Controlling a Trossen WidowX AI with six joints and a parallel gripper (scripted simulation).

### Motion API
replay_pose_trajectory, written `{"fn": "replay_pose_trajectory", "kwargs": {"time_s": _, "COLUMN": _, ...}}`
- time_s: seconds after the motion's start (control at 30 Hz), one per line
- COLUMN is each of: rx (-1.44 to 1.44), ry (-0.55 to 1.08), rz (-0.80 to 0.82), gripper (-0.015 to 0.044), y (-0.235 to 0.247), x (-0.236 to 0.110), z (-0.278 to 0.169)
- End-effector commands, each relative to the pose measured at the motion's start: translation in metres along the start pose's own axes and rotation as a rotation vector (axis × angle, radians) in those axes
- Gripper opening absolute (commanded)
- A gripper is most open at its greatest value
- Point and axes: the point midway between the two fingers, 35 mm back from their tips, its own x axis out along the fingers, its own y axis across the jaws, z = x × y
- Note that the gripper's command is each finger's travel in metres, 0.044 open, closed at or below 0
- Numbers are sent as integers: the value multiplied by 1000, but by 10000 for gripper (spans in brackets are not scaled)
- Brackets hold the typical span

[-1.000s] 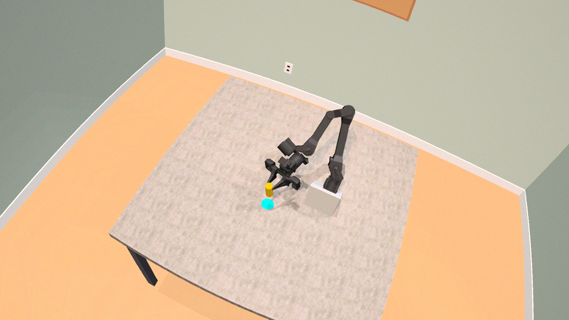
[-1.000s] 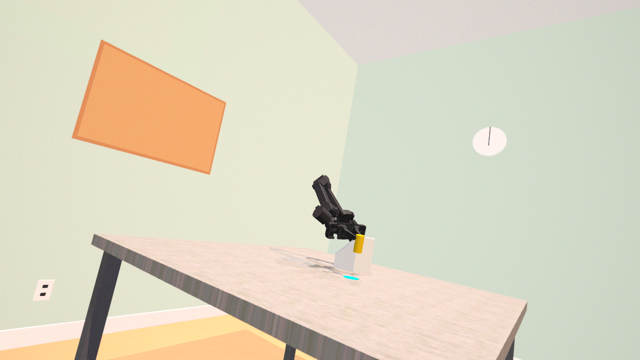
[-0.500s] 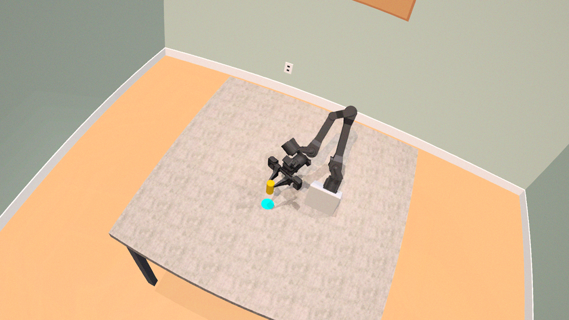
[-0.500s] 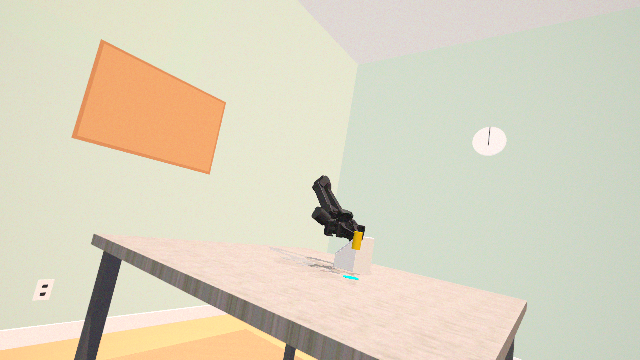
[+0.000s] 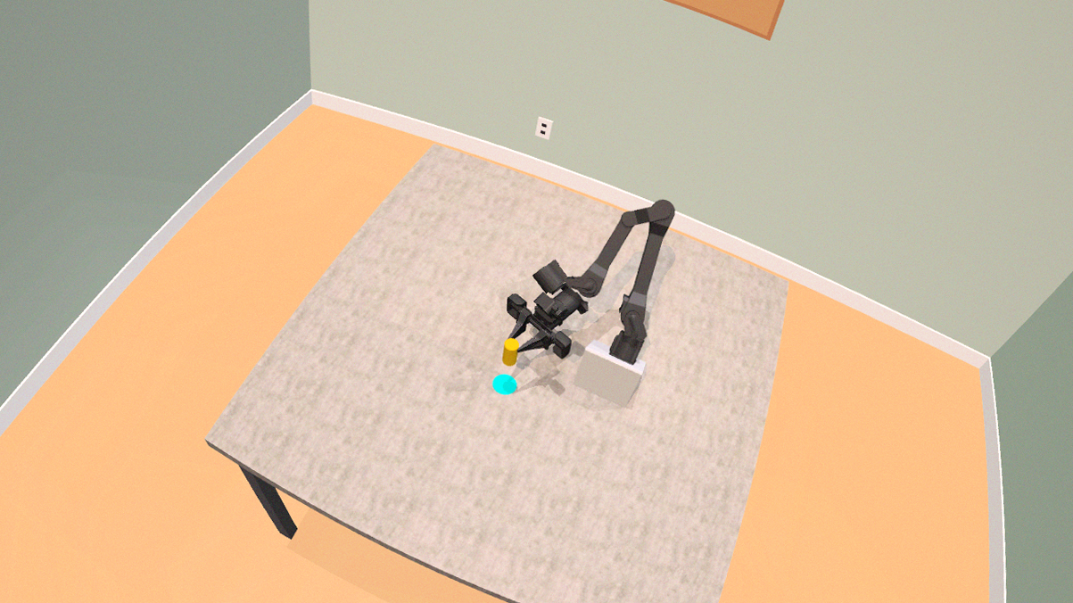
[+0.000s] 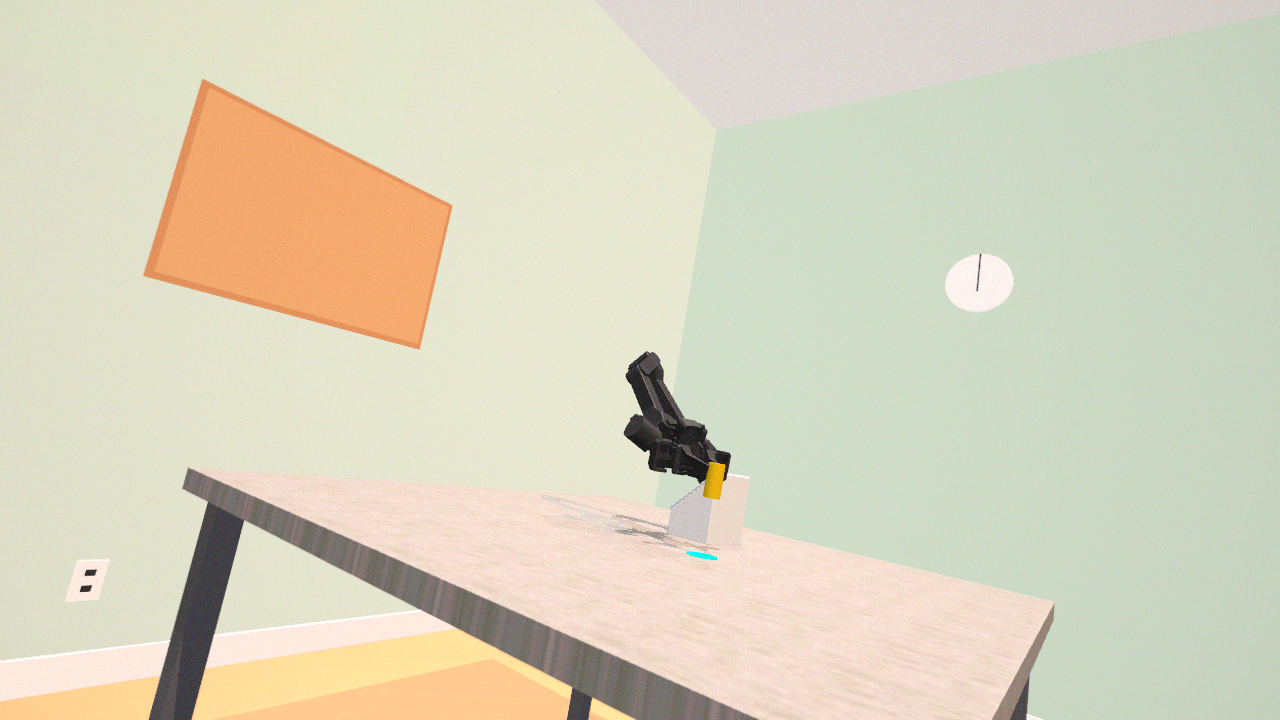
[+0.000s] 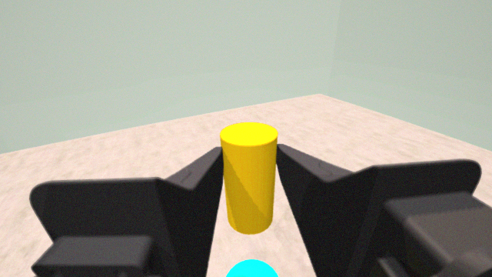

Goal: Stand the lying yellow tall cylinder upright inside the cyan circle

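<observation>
The yellow tall cylinder [image 5: 511, 353] [image 6: 713, 481] [image 7: 250, 185] is held in the air, nearly upright, well above the table. My gripper [image 5: 512, 345] [image 7: 249, 152] is shut on it near its upper end, one finger on each side. The cyan circle [image 5: 504, 384] [image 6: 702, 556] [image 7: 252, 270] lies flat on the table below the cylinder. In the wrist view only the circle's upper part shows, at the bottom edge, below the cylinder's lower end. In the exterior view the fingertips are partly hidden behind the cylinder.
A white-grey block [image 5: 608, 375] [image 6: 726, 514] stands at the arm's base, to the right of the circle in the top view. The table [image 5: 408, 439] [image 6: 805, 626] extends around the circle, and its front edge is far from it.
</observation>
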Motion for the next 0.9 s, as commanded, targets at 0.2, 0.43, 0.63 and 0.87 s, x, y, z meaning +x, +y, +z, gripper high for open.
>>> {"fn": "replay_pose_trajectory", "kwargs": {"time_s": 0.2, "rx": -6, "ry": -1, "rz": 2, "gripper": 105, "y": -2, "x": 1, "z": -9}}
{"fn": "replay_pose_trajectory", "kwargs": {"time_s": 0.43, "rx": -8, "ry": 6, "rz": 6, "gripper": 105, "y": -4, "x": 3, "z": -29}}
{"fn": "replay_pose_trajectory", "kwargs": {"time_s": 0.63, "rx": -8, "ry": 9, "rz": 8, "gripper": 105, "y": -4, "x": 5, "z": -46}}
{"fn": "replay_pose_trajectory", "kwargs": {"time_s": 0.87, "rx": -7, "ry": 7, "rz": 8, "gripper": 105, "y": -3, "x": 6, "z": -66}}
